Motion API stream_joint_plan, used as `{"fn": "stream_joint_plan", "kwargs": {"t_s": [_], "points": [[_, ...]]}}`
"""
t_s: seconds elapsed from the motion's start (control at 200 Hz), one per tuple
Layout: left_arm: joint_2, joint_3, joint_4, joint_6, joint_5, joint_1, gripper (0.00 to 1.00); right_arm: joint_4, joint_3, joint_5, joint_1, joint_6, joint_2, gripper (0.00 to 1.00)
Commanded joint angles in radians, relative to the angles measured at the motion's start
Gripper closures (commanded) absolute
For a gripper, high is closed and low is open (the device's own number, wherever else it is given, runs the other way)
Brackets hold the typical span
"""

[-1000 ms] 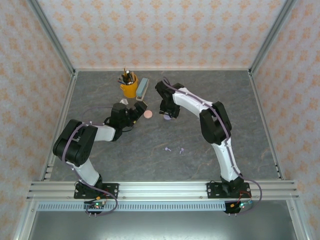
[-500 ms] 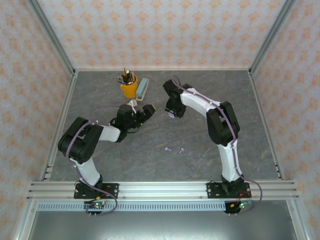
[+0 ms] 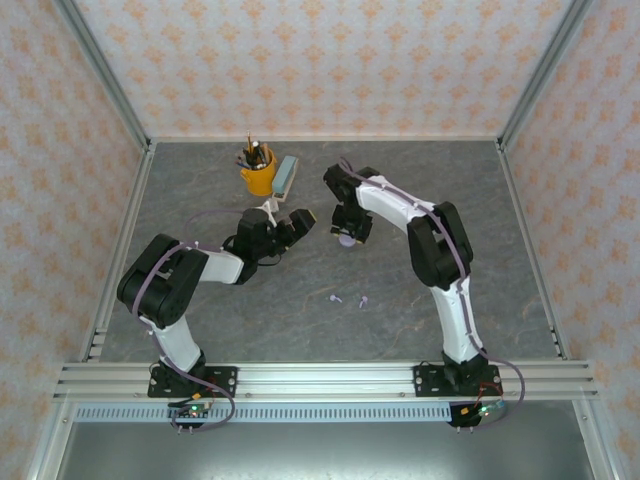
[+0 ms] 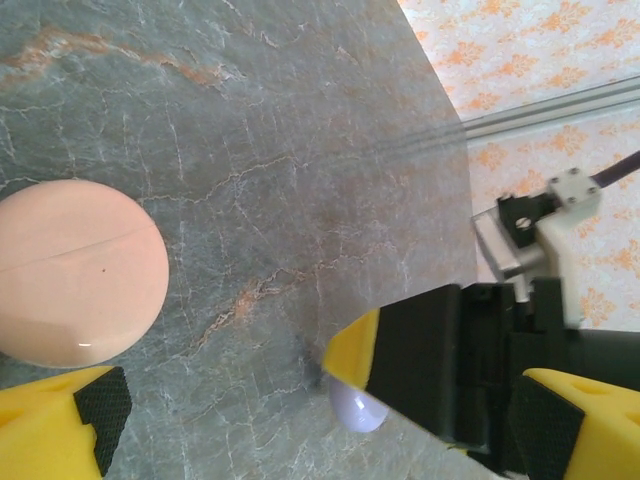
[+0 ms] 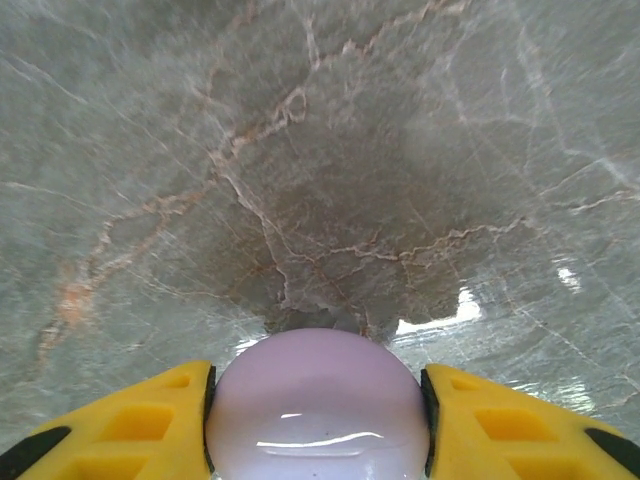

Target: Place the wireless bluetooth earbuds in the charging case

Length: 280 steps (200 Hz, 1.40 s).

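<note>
A lilac case (image 5: 318,410), its lower part cut off, is gripped by the right claw (image 3: 348,232). The left claw (image 4: 232,392) is spread wide open near a pink case (image 4: 75,272). Two lilac earbuds (image 3: 337,298) are seen mid-bench (image 3: 250,320), nearer.

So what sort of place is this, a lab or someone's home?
Probably a lab test booth: a left arm and right arm bolted to a metal rail, a stone-look tabletop, and wallpapered panels in aluminium framing.

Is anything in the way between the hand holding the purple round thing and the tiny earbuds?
Nothing visible. Bare table lies between the right gripper, shut on the lilac disc, and the two earbuds lying on it.
</note>
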Motion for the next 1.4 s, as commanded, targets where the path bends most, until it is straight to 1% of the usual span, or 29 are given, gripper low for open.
{"fn": "stream_joint_plan", "kwargs": {"t_s": [0.0,0.105,0.27,0.39,0.601,0.681,0.806,0.911,1.101,1.221,1.396], "points": [[-0.013,0.026,0.001,0.021,-0.01,-0.009,0.0,-0.101,0.037,0.016,0.019,-0.048,0.038,0.53],[-0.02,0.029,-0.009,0.024,-0.009,-0.009,0.0,-0.114,0.043,0.013,0.024,-0.059,0.056,0.51],[-0.03,0.032,-0.018,0.032,-0.009,-0.01,0.0,-0.128,0.056,0.006,0.024,-0.068,0.072,0.41],[-0.029,0.03,-0.018,0.033,-0.009,-0.01,0.0,-0.142,0.075,0.0,0.024,-0.075,0.084,0.39],[-0.034,0.027,-0.017,0.033,-0.01,-0.009,0.0,-0.156,0.094,-0.013,0.027,-0.078,0.098,0.38],[-0.036,0.024,-0.017,0.034,-0.012,-0.01,0.0,-0.146,0.083,-0.008,0.033,-0.074,0.088,0.36],[-0.037,0.024,-0.019,0.036,-0.012,-0.01,0.0,-0.051,-0.006,0.018,0.051,-0.052,0.035,0.34],[-0.042,0.021,-0.023,0.039,-0.009,-0.01,0.0,0.09,-0.158,0.045,0.067,-0.011,-0.024,0.33],[-0.045,0.018,-0.027,0.042,-0.01,-0.01,0.0,0.317,-0.367,0.166,0.102,0.036,-0.104,0.33],[-0.046,0.018,-0.029,0.041,-0.013,-0.01,0.0,0.379,-0.409,0.206,0.126,0.04,-0.104,0.33],[-0.053,0.014,-0.032,0.042,-0.019,-0.012,0.0,0.376,-0.408,0.252,0.163,0.046,-0.089,0.33]]}}
